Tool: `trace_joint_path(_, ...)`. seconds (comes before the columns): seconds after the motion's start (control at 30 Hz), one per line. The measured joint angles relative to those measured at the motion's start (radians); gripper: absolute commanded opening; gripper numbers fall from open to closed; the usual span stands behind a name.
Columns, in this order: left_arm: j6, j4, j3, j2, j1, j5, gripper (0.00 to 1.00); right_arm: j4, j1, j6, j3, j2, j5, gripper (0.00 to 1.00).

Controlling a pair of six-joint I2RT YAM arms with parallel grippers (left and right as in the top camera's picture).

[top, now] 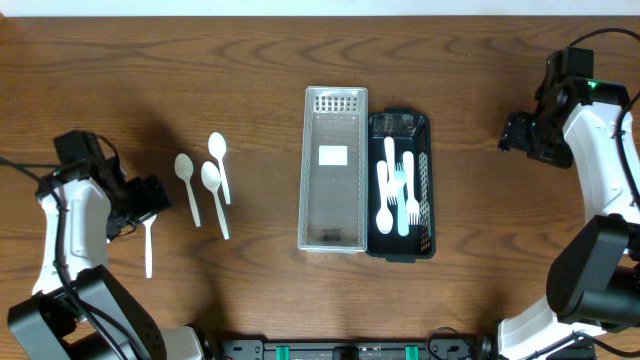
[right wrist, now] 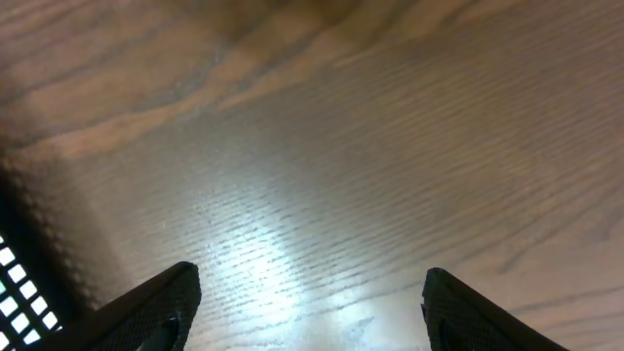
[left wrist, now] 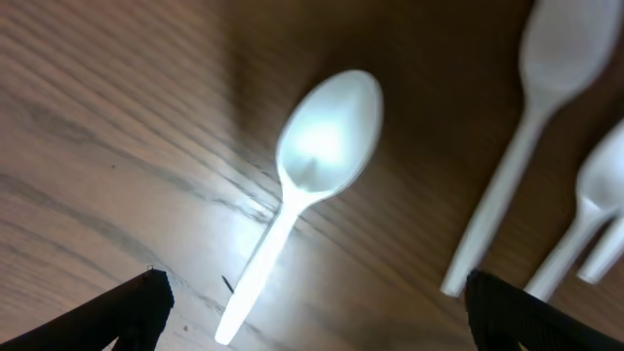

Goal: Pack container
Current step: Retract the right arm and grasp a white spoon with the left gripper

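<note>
- Gathering the loose cutlery looks like the step in hand: the left gripper point(left wrist: 317, 297) hovers low over a lone white plastic spoon point(left wrist: 327, 141), its black fingers point(left wrist: 141, 304) spread wide and pinching nothing, with the handle's tip between them
- From overhead, that spoon point(top: 148, 255) lies at the left of the brown wood-grain table point(top: 250, 70), its bowl hidden under the left gripper point(top: 150, 198); three more white plastic spoons point(top: 213, 190) lie near it on the right
- Packing seems partly done: the dark mesh tray point(top: 426, 150) at centre holds white plastic forks and spoons point(top: 395, 190), while the clear rectangular plastic tray point(top: 333, 110) right against its left side holds no cutlery, only a pale patch on its floor
- The next move, as I judge it, calls for lowering until the fingers straddle the narrow handle, closing gently, then carrying the spoon right to a tray
- The spoon is smooth and glossy, with an oval bowl catching glare and a slim flat handle lying flush on the wood, so it may skid or slip when pinched
- The table looks matte and finely grained; the dark tray's walls are perforated, and the clear one is translucent with a slotted far end
- The right gripper point(right wrist: 312, 297) is also spread and empty over bare wood, well apart from the spoons, with a corner of the mesh tray point(right wrist: 12, 268) at the view's edge
</note>
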Motion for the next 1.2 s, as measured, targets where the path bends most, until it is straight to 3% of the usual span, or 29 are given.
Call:
trace_joint_path(0.3, 0.02, 0.182, -0.109, 0.016, 0.014, 0.0, 0.98, -0.028, 0.0, -0.002, 0.0, 0.0, 0.0, 0.76)
trace_joint_path(0.7, 0.049, 0.257, -0.12, 0.153, 0.014, -0.007, 0.99, -0.039, 0.0, -0.003, 0.0, 0.0, 0.0, 0.76)
trace_joint_path(0.93, 0.053, 0.232, -0.108, 0.161, 0.015, -0.007, 0.59, -0.038, 0.0, -0.003, 0.0, 0.0, 0.0, 0.76)
trace_joint_path(1.07, 0.053, 0.214, -0.106, 0.161, 0.015, -0.007, 0.51, -0.036, 0.0, -0.003, 0.0, 0.0, 0.0, 0.76)
trace_joint_path(1.2, 0.051, 0.206, -0.106, 0.161, 0.015, -0.007, 0.34, -0.036, 0.0, -0.003, 0.0, 0.0, 0.0, 0.76)
